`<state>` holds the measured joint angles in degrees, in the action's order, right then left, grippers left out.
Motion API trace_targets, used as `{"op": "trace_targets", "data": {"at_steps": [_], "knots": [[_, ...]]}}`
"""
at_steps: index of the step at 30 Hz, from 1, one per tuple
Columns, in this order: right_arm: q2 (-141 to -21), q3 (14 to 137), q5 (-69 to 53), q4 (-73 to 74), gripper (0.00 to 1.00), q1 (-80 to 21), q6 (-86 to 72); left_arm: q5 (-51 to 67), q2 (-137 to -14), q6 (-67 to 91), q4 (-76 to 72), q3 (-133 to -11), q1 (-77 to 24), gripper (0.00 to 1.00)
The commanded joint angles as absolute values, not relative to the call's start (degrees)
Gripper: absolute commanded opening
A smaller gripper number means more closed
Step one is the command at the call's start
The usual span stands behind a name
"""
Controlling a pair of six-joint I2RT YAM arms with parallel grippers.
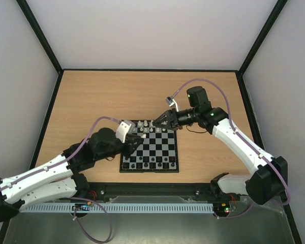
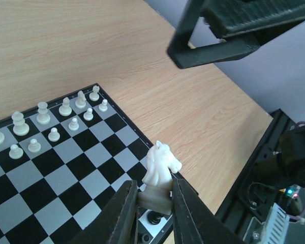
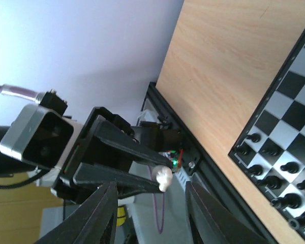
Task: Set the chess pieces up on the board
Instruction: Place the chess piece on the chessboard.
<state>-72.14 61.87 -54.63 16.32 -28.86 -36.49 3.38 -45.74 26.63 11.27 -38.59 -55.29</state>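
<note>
I had the left gripper [image 2: 153, 202] clamped on a white knight [image 2: 161, 161] over the board's [image 2: 91, 168] edge. Other chess pieces [image 2: 53, 122] stood on it in four rows. The right gripper's [image 1: 158, 122] jaws stood apart.

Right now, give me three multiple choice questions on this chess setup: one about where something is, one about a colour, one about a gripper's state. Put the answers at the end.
1. Where do the black pieces stand?
A: along the board's near edge
B: along its far edge
C: off it entirely

2. What colour is the knight in the left gripper?
A: black
B: whitish
C: red

3. How is the right gripper?
A: shut on a pawn
B: open, holding nothing
C: shut on the knight

Answers:
1 A, the top view shows them in the rows nearest the robot.
2 B, the left wrist view shows it pale in the grip.
3 B, its wrist view shows the jaws apart with nothing between them.
</note>
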Motion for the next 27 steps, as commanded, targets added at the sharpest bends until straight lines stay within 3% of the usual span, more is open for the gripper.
{"op": "trace_targets", "data": {"at_steps": [1, 9, 27], "knots": [[-73.13, 63.04, -61.91, 18.84, 0.38, -28.56, -38.12, -13.73, -48.25, 24.81, 13.75, -42.98, -62.71, 0.17], [-72.84, 59.20, -61.79, 19.89, 0.38, -28.63, -36.71, -20.83, -53.54, 23.99, 13.52, -45.73, -68.41, 0.16], [-72.50, 54.87, -62.29, 16.19, 0.34, -29.79, -37.66, -17.24, -58.11, 21.80, 9.44, -47.33, -68.47, 0.16]]}}
